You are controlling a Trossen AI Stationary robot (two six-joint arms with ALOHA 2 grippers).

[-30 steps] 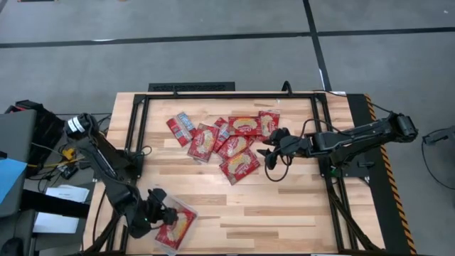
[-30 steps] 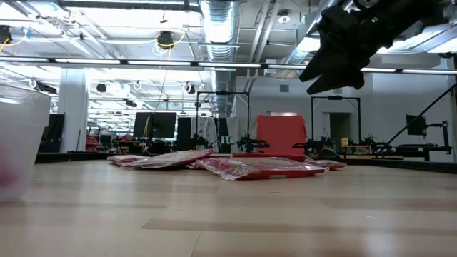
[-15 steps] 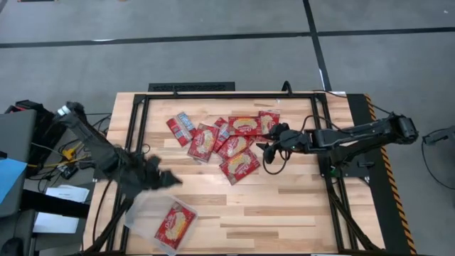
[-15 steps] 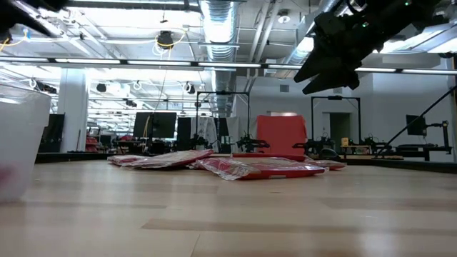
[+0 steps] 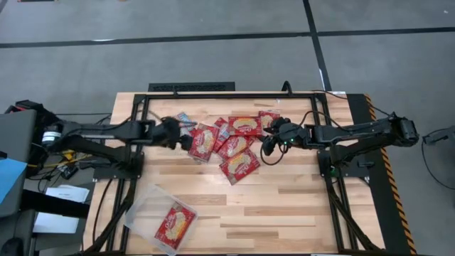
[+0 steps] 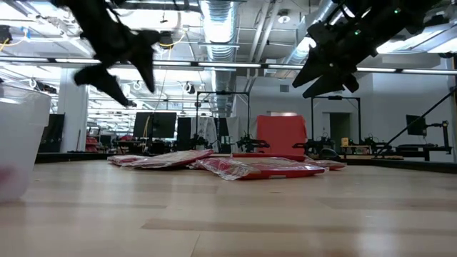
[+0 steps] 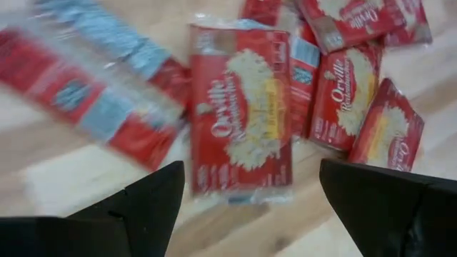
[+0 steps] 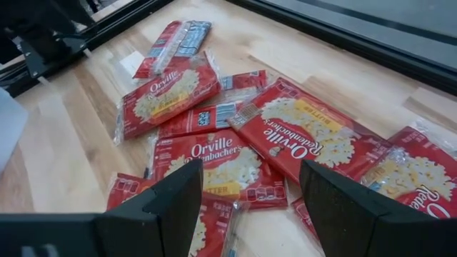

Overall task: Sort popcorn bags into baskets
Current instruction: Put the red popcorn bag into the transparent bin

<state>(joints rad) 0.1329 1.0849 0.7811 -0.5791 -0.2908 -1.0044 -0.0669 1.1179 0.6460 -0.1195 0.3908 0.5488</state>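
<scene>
Seven or so popcorn bags (image 5: 229, 142) lie overlapping at the far middle of the worktop (image 5: 284, 206) in the high view; one more lies in the clear tray (image 5: 142, 212) at the near left. The left hand (image 5: 175, 134) hangs at the pile's left edge, the right hand (image 5: 268, 144) at its right edge. Low view: both hands hang above the pile. Left wrist view: fingers (image 7: 136, 203) apart over a bag. Right wrist view: fingers (image 8: 168, 207) apart, empty, above the bags
</scene>
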